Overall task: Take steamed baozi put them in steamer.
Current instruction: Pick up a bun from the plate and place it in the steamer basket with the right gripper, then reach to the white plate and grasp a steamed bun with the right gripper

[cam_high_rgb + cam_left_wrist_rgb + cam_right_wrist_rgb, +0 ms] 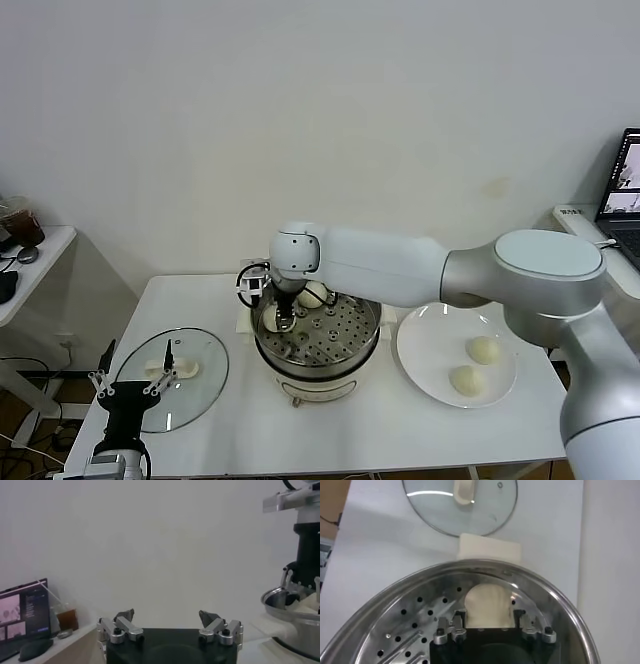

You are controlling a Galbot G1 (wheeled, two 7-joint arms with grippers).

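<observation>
Steel gleams from the round perforated steamer point(318, 338), where the right gripper point(280, 318) reaches down inside, its fingers point(459, 618) parted on either side of a cream-white steamed bun point(489, 605) resting on the tray. Another bun point(314, 294) lies at the far rim; two more point(484, 350) point(465, 379) sit on the flat white plate point(424, 340). Beside the round glass lid point(205, 378), the left gripper point(128, 382) waits, jaws spread wide. No writing is legible anywhere.

The right arm reaches across to the left, its right gripper point(280, 322) pointing down with jaws parted, while the left gripper point(130, 383) waits higher up, open wide.
</observation>
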